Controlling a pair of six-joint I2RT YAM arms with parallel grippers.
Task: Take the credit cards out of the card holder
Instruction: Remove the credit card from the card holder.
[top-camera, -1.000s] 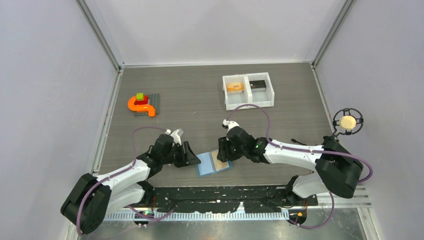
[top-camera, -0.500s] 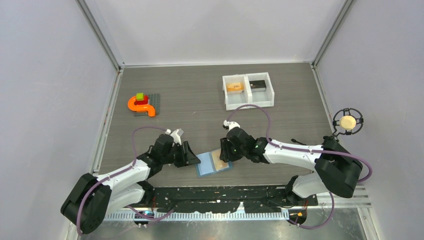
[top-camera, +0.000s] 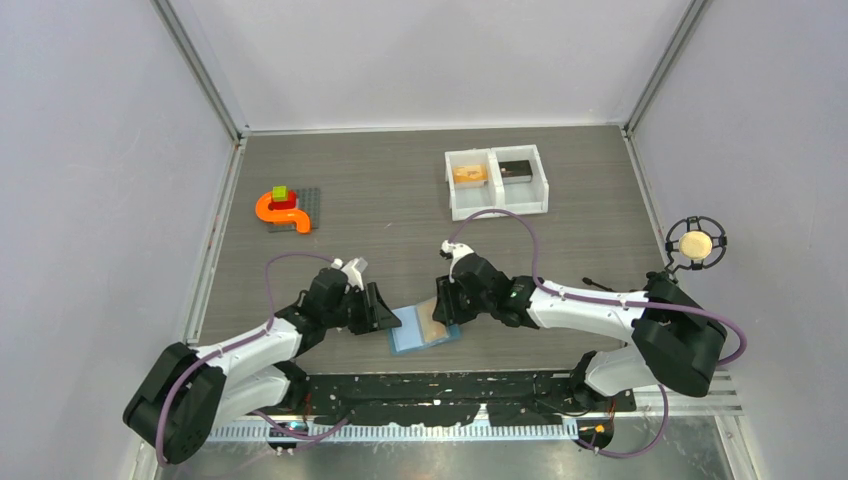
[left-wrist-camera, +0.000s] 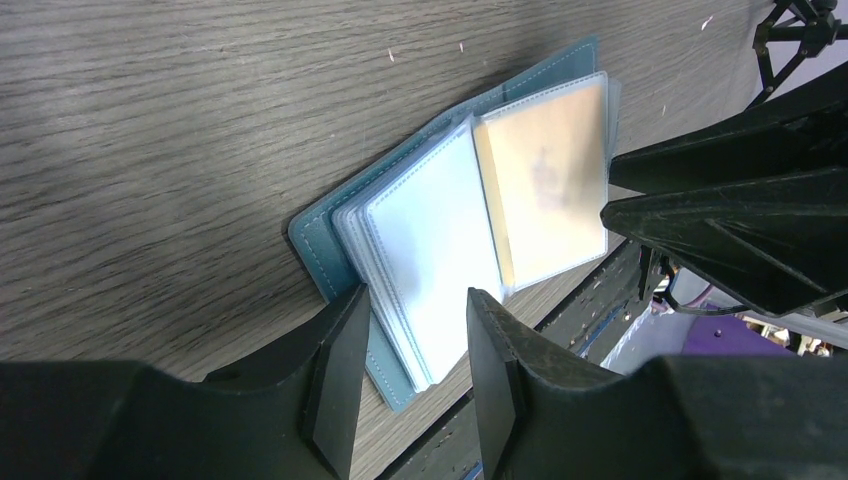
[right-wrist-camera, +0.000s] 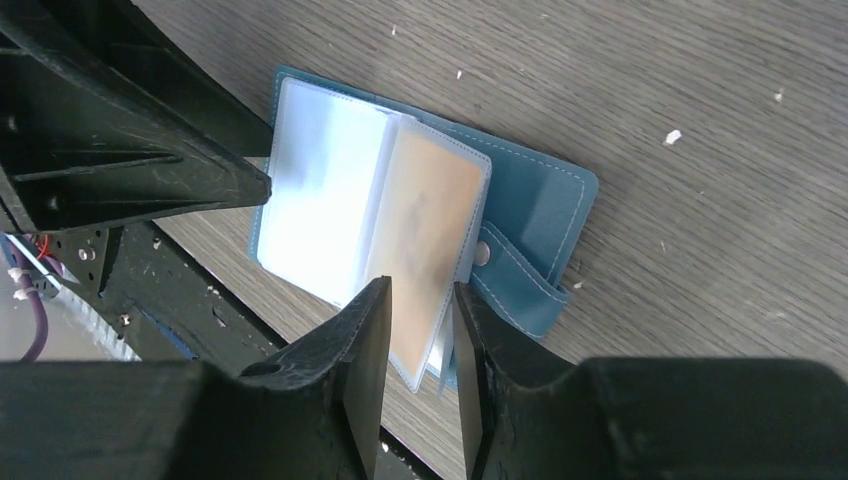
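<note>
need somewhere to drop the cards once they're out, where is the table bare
Bare table lies in the middle, between the orange toy piece and the white tray, and again right of the tray. Crowded: the near edge, where the left claw and right claw flank the card holder.

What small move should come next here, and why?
Probably close the right gripper on the sleeved orange card and draw it out: its fingers bracket that card's edge, while the left gripper straddles the other pages of the card holder.
</note>
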